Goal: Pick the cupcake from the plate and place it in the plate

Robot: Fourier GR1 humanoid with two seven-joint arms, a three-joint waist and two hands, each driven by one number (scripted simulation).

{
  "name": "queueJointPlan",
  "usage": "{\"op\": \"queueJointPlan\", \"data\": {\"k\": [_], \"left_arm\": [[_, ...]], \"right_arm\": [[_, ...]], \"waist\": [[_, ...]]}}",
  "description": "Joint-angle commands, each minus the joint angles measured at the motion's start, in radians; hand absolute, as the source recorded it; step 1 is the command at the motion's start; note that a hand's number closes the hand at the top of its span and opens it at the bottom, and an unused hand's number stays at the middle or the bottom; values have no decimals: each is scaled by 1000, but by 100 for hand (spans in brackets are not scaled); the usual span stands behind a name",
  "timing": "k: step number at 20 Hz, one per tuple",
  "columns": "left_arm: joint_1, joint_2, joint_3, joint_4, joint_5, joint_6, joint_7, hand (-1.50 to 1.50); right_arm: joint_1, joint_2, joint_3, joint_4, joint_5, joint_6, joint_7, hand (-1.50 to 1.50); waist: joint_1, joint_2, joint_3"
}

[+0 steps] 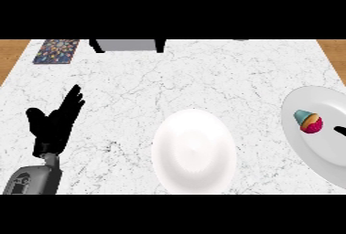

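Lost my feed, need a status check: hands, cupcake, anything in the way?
Left hand open, resting at left. Right hand barely in view, state unclear. Cupcake on right plate. Middle plate bare, path unobstructed.

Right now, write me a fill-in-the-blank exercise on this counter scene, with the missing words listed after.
1. The cupcake lies on the plate at the view's ____ edge.
2. The plate in the middle holds ____.
3. The left hand rests with its fingers ____.
4. The patterned mat lies at the counter's far ____ corner.

Missing words: right; nothing; straight; left
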Motion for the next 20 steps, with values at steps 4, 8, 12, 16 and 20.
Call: {"op": "queueJointPlan", "data": {"k": [4,8,12,16,20], "left_arm": [[34,-18,-12,-50,-11,13,10,0],[3,8,14,-20,-2,-1,32,0],[19,-35,-12,-59,-28,19,41,0],[41,-19,10,-63,-19,-28,12,0],[25,-27,7,-86,-23,-22,46,0]], "right_arm": [[31,29,-122,-151,-291,181,212,-150],[78,4,-158,-152,-451,340,320,-150],[109,-26,-183,-111,-491,391,283,-150],[127,-71,-222,-20,-482,432,157,-150],[195,-109,-273,27,-494,477,98,-150]], "waist": [[-3,-3,-1],[-5,0,0],[9,4,0],[12,4,0],[7,3,0]]}}
